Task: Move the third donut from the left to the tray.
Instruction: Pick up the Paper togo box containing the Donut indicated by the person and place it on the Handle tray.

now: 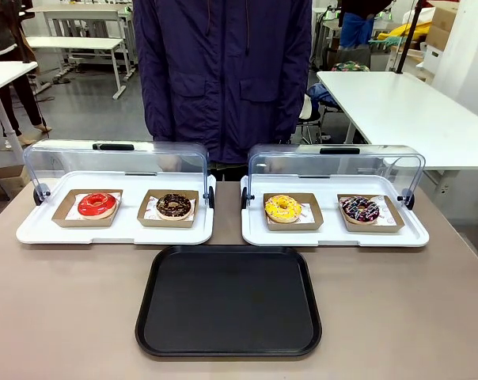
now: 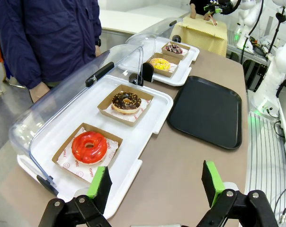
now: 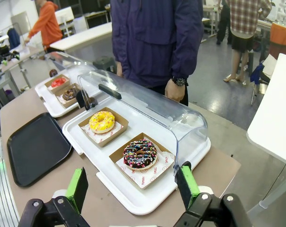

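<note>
The yellow-iced donut [image 1: 282,208] sits in its brown cardboard holder on the left side of the right white tray, whose clear lid is swung back. It also appears as the yellow donut [image 2: 160,64] in the left wrist view and the yellow donut [image 3: 102,121] in the right wrist view. The black tray [image 1: 229,301] lies bare at the table's front centre, and shows as the black tray [image 2: 207,110] and the black tray [image 3: 35,147] from the wrists. My left gripper [image 2: 157,186] hangs open above the table's left end. My right gripper [image 3: 133,186] hangs open above the right end.
A red-iced donut [image 1: 96,205] and a chocolate donut [image 1: 174,206] lie on the left white tray [image 1: 33,231]. A dark sprinkled donut [image 1: 360,209] shares the right white tray [image 1: 413,236]. Both lids [image 1: 116,158] stand open. A person in a dark jacket [image 1: 223,71] stands at the far edge.
</note>
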Available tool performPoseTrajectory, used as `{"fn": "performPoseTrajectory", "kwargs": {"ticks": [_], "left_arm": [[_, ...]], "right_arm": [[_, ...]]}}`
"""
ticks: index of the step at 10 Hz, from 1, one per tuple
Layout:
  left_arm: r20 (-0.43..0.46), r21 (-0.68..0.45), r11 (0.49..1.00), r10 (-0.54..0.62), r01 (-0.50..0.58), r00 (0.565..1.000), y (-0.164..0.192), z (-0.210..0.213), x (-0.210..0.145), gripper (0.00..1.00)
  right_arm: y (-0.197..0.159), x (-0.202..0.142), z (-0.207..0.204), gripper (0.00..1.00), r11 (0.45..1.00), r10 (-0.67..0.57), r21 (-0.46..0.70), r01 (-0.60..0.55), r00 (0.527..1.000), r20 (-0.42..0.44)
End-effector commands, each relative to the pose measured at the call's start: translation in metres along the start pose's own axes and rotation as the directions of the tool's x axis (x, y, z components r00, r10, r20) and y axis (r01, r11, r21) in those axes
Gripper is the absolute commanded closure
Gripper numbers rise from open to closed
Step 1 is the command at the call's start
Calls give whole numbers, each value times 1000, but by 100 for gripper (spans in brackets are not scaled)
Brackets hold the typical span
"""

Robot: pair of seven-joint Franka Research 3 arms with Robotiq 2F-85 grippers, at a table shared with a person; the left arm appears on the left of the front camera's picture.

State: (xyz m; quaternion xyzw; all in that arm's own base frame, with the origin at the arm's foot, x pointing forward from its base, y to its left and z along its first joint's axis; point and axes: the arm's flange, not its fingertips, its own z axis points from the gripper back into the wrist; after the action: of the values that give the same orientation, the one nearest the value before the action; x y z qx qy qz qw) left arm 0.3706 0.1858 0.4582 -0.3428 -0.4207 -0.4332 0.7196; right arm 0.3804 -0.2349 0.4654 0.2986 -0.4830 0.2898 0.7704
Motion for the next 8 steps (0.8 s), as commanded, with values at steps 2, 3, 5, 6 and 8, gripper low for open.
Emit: {"fn": "performPoseTrajectory", "kwargs": {"ticks": [2, 3, 5, 6, 8], "left_arm": [[7, -3, 1000, -5, 5, 1000, 1, 0, 1, 0], [7, -3, 1000, -5, 5, 1000, 1, 0, 1, 0], [7, -3, 1000, -5, 5, 1000, 1, 0, 1, 0], [7, -3, 1000, -5, 5, 1000, 1, 0, 1, 0], [7, -3, 1000, -5, 5, 1000, 1, 0, 1, 0]], "right_arm": [[-2, 2, -1, 0, 1000, 12, 0, -11, 1000, 23], [-2, 2, -1, 0, 1000, 12, 0, -11, 1000, 23], [-2, 2, -1, 0, 1000, 12, 0, -11, 1000, 23], [-2, 2, -1, 0, 1000, 12, 0, -11, 1000, 23], [-2, 2, -1, 0, 1000, 12, 0, -11, 1000, 23]]}}
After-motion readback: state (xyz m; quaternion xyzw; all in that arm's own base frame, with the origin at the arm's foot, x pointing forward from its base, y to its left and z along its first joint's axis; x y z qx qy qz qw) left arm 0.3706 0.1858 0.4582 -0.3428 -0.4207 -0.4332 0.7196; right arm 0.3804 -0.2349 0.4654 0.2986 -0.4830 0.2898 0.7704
